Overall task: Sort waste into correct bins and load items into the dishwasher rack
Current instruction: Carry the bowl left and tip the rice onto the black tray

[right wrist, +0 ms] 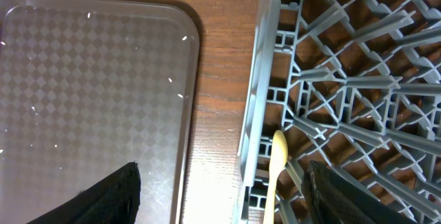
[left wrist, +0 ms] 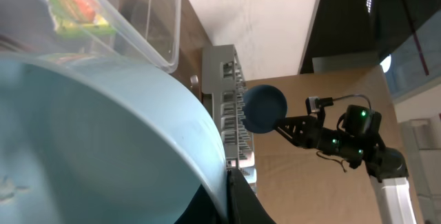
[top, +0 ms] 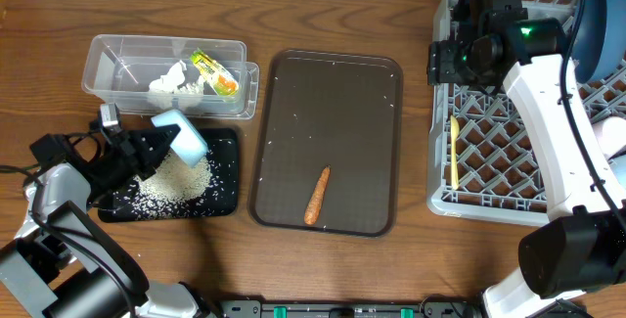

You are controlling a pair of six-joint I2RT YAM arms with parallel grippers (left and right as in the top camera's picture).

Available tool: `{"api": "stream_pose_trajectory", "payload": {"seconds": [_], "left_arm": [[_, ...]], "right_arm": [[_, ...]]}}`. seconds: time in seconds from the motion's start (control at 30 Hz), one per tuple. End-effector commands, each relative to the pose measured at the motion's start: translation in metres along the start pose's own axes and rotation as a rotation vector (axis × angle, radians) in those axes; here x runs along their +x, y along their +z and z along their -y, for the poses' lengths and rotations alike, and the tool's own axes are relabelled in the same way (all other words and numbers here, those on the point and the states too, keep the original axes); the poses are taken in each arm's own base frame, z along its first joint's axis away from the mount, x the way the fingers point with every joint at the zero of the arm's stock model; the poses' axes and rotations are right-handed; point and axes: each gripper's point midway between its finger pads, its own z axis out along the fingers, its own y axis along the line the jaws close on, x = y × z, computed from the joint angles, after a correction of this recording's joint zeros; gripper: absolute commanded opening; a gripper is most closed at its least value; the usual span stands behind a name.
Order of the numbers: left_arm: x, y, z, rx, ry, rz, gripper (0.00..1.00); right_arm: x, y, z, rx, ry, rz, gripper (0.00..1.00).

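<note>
Black left claw (top: pixel 155 152) pinched on rim of light-blue plastic cup (top: pixel 180 134), tipped over shallow black rectangular tray (top: pixel 228 148) of loose white rice (top: pixel 181 186). Likely risk: rim grip slips, or grains scatter past tray edge. Right claw (right wrist: pixel 222 182) spread wide, empty, over grey lattice rack (right wrist: pixel 331 79). Small orange carrot (top: pixel 317 196) unsorted on dark brown serving tray (top: pixel 333 113). Wood-grain tabletop (top: pixel 323 5); white wall (left wrist: pixel 262 10) behind.

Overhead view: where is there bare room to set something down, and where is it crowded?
The dark brown rectangular serving tray is bare except for a small orange carrot near its front edge. Bare wooden table runs between that tray and the grey lattice rack. Crowded: the shallow black tray, strewn with white rice, with the left pincer overhead.
</note>
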Motion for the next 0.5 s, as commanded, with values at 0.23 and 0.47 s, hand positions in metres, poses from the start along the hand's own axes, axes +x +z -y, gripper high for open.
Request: {"api": "stream_pose_trajectory", "payload": {"seconds": [0.23, 0.47], "left_arm": [[-0.002, 0.003, -0.012, -0.119, -0.054, -0.007, 0.06], [-0.003, 0.005, -0.007, -0.096, -0.07, -0.011, 0.06]], "right_arm": [[0.002, 0.002, -0.001, 0.006, -0.011, -0.009, 0.74], [0.002, 0.002, -0.001, 0.006, -0.011, -0.011, 0.74]]}}
